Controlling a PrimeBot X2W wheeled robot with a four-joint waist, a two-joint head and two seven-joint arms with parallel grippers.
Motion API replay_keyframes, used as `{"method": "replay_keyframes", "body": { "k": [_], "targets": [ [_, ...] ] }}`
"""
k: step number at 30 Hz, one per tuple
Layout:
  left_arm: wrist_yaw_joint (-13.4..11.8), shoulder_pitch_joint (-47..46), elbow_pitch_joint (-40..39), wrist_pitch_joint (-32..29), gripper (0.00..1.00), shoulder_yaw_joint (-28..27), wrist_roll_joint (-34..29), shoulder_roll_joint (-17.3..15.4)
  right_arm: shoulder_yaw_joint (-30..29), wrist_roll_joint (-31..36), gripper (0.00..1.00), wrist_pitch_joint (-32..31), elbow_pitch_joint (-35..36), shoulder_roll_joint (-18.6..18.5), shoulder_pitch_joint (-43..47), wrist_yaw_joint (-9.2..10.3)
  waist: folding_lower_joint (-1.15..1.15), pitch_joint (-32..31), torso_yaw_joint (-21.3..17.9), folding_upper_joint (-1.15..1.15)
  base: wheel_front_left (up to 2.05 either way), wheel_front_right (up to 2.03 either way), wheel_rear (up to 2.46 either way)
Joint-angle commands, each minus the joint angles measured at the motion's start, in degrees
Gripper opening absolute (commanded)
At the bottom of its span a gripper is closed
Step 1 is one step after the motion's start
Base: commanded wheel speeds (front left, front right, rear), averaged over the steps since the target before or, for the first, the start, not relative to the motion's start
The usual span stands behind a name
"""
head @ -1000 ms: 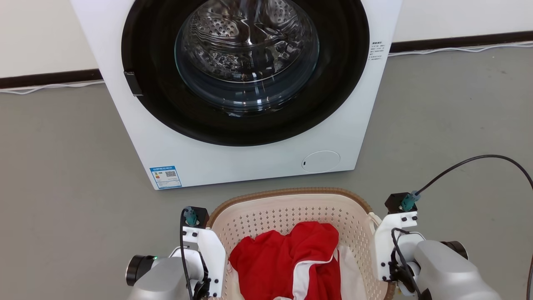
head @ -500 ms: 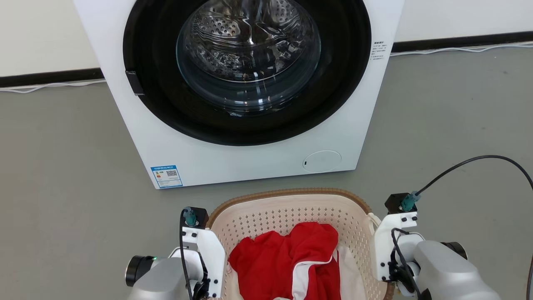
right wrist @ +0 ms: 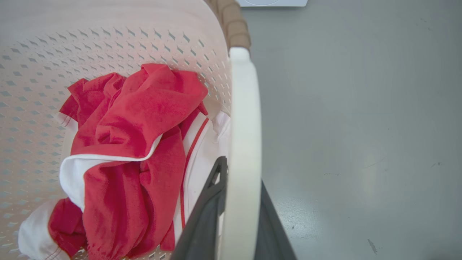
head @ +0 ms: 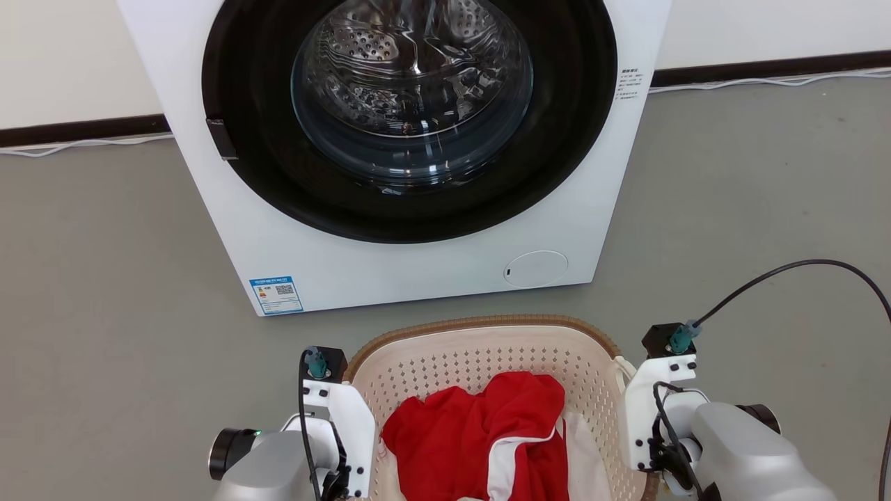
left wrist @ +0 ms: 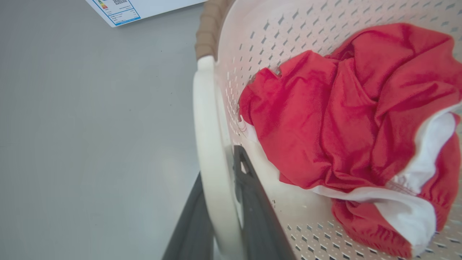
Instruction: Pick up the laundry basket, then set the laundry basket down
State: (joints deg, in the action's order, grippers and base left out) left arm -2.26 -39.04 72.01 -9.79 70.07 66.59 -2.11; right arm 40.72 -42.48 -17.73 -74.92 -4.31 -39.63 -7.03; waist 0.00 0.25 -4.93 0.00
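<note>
The laundry basket [head: 487, 321], cream with a brown woven-look rim, is in front of me just short of the washer. Red and white clothes [head: 480, 431] lie inside it. In the left wrist view my left gripper [left wrist: 218, 162] is shut on the basket's white left handle [left wrist: 205, 119], one dark finger on each side. In the right wrist view my right gripper [right wrist: 241, 173] is likewise shut on the white right handle [right wrist: 244, 108]. In the head view both pale wrists flank the basket. I cannot tell whether the basket rests on the floor.
A white front-loading washer [head: 390, 264] with a dark round door stands close beyond the basket. Grey floor [head: 104, 313] spreads to both sides. A black cable [head: 786, 266] arcs from my right wrist. The wall and dark skirting run behind.
The head view has swayed slightly sideways and back. The basket and both arms keep their places.
</note>
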Motion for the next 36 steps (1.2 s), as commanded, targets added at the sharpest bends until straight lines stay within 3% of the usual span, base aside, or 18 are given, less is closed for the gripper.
{"method": "replay_keyframes", "body": {
  "k": [1, 16, 36],
  "targets": [
    [0.4, -1.8, -0.3, 0.9, 0.00, -0.3, -0.3, -0.8, 1.0, -0.7, 0.00, 0.4, 1.4, 0.8, -0.6, -0.46, 0.00, 0.0, 0.0, 0.00, 0.00, 0.00, 0.00],
    [-0.7, -4.1, -0.3, 2.6, 0.00, -0.1, -0.3, -0.8, 1.8, -1.7, 0.00, 2.5, 2.2, 0.3, -1.6, -0.46, 0.00, 3.7, 0.1, 0.00, 0.00, 0.00, 0.00],
    [-6.2, -15.9, -2.3, 12.0, 0.00, -0.4, -1.6, -0.8, 2.4, -1.9, 0.00, 15.7, 5.2, -4.6, -8.7, -0.46, 0.00, 24.3, 2.5, 0.00, 0.00, 0.00, 0.00]
  ]
}}
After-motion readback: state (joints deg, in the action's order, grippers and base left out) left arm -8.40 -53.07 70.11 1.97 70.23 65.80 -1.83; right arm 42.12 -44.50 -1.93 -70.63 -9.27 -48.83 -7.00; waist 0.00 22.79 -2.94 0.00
